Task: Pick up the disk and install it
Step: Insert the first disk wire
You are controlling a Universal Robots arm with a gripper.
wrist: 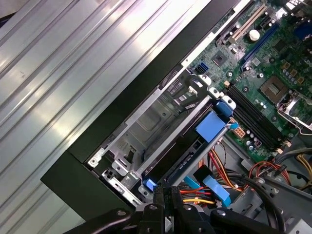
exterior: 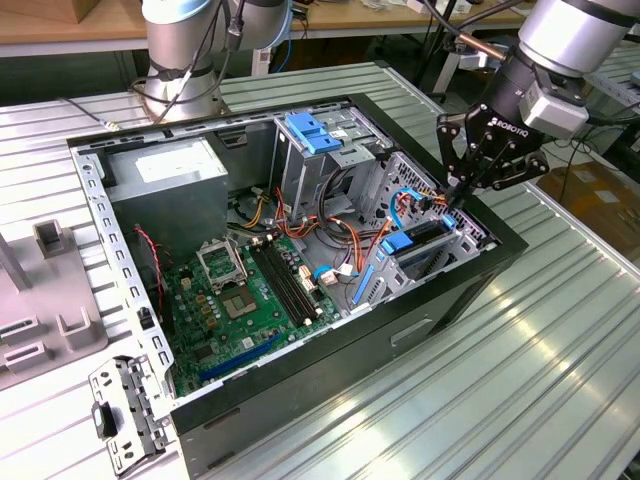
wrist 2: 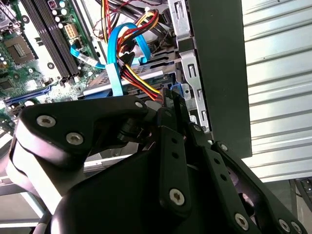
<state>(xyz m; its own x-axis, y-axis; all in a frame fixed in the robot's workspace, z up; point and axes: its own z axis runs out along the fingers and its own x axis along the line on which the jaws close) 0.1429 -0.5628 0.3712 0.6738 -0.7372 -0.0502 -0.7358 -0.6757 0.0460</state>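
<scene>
Disk [exterior: 420,243] in bay, cables [exterior: 415,203] beside pincer [exterior: 455,200].

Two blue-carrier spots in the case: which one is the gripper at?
The gripper is at the disk in the bay by the case's front corner, on the exterior view's right. The other blue carrier sits atop the rear cage, untouched.

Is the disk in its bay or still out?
In. The disk stands on edge in the metal bay at the case corner, blue carrier tab showing; the pincer sits at its end.
</scene>
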